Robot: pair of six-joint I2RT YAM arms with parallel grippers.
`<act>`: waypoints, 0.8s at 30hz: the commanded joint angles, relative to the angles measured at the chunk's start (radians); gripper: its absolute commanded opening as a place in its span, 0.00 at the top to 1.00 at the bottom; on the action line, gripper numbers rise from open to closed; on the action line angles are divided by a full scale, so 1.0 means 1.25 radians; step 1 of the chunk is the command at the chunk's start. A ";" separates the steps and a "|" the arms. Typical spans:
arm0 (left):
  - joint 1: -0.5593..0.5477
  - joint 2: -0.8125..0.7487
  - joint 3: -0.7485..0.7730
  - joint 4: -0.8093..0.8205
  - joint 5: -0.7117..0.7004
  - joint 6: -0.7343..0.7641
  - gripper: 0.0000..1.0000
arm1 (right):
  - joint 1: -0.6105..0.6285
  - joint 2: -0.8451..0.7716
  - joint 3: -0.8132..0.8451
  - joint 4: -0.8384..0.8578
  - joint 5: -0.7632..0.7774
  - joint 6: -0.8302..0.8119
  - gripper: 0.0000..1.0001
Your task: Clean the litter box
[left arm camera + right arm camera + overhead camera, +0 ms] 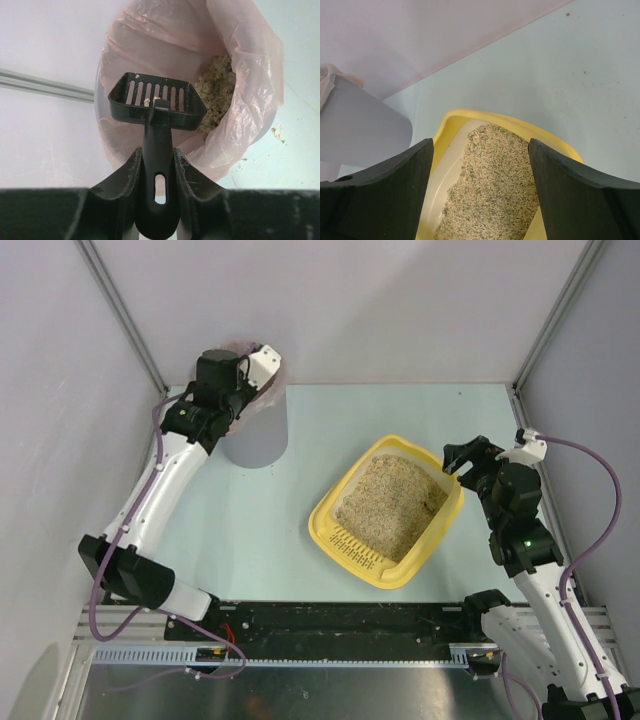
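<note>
The litter box (330,528), a shallow yellow tray holding beige litter (390,502), sits right of the table's middle with its slotted grille toward the near edge. My left gripper (159,161) is shut on the handle of a black slotted scoop (156,102). The scoop's head hangs over the mouth of the pink-lined bin (245,75), with a crumb left on its grille. In the top view that gripper (238,375) is at the back left, over the bin. My right gripper (480,150) stands open and holds nothing, above the litter box's rim (470,116); the top view shows this gripper (462,456) at the box's right corner.
The grey bin (256,430) with its pink liner stands at the back left against the wall, with clumped litter (216,92) inside. A few crumbs (276,132) lie on the pale table beside it. Enclosure walls close in on three sides. A black rail (340,625) runs along the near edge.
</note>
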 commanded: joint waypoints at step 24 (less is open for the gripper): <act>-0.128 -0.017 -0.092 0.131 -0.202 0.227 1.00 | -0.005 -0.014 0.001 0.027 0.006 -0.006 0.19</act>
